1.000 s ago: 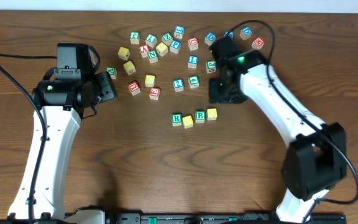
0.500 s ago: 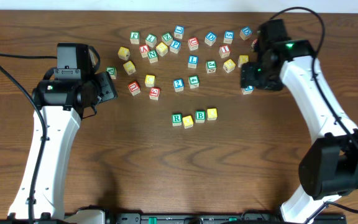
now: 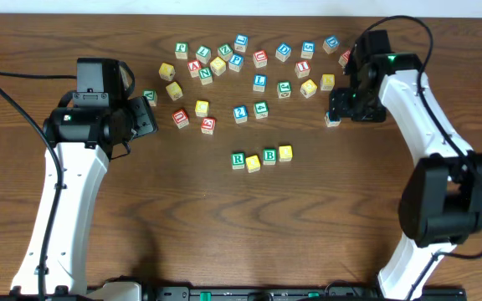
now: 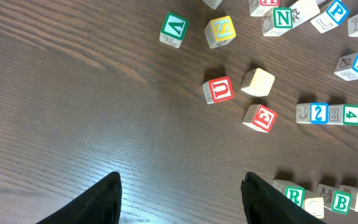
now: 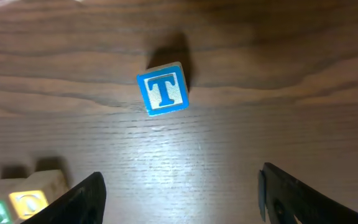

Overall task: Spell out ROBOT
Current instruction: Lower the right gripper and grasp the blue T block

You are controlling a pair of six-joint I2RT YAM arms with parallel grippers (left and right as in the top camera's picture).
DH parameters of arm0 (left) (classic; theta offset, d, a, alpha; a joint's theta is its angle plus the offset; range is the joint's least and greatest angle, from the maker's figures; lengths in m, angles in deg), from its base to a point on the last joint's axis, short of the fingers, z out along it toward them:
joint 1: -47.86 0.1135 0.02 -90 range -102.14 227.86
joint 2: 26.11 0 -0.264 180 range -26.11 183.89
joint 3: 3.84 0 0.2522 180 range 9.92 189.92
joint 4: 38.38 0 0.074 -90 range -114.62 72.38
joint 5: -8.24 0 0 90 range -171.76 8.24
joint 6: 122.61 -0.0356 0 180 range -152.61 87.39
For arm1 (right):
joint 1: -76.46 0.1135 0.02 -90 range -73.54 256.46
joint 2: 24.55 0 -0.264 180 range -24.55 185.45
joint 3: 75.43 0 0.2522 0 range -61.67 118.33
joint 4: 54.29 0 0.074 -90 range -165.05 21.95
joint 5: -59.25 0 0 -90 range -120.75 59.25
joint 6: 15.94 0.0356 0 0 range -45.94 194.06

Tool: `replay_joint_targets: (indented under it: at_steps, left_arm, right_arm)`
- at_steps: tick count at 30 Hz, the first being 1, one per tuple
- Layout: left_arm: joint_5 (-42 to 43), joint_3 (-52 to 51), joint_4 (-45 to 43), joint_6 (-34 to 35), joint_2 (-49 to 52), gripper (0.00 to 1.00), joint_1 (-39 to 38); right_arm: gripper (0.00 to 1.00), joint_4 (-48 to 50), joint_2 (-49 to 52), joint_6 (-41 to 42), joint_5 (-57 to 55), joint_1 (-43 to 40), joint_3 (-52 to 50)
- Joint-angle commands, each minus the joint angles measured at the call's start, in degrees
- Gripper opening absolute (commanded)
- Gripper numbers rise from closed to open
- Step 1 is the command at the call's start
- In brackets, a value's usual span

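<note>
The right gripper [image 5: 178, 202] is spread wide and empty. Just ahead of it the blue T block [image 5: 162, 89] lies alone on the wooden table [image 5: 303, 74], upper middle of the wrist view. The left gripper [image 4: 179, 200] is also spread and empty. The block row [image 3: 262, 157], with R and B showing, sits at the centre of the overhead view.

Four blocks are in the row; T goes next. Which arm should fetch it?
Right. The right end effector, open, hangs over the T block. The left end effector, also open, is far across the table from it.
</note>
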Motion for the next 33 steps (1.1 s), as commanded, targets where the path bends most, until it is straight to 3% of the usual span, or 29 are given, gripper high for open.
replay_joint_targets:
  at_steps: [1, 11, 20, 33]
  left_arm:
    - [-0.1, 0.9, 0.0, 0.5, 0.4, 0.61, 0.2]
    - [-0.1, 0.9, 0.0, 0.5, 0.4, 0.61, 0.2]
    - [-0.1, 0.9, 0.0, 0.5, 0.4, 0.61, 0.2]
    - [-0.1, 0.9, 0.0, 0.5, 0.4, 0.61, 0.2]
  right_arm:
    - [0.76, 0.4, 2.1, -1.2, -0.1, -0.1, 0.6]
    - [0.72, 6.3, 8.7, -4.0, -0.9, -0.7, 0.6]
    - [0.55, 10.4, 10.2, -4.2, -0.9, 0.2, 0.6]
    - [0.4, 12.7, 10.3, -4.2, -0.9, 0.0, 0.6]
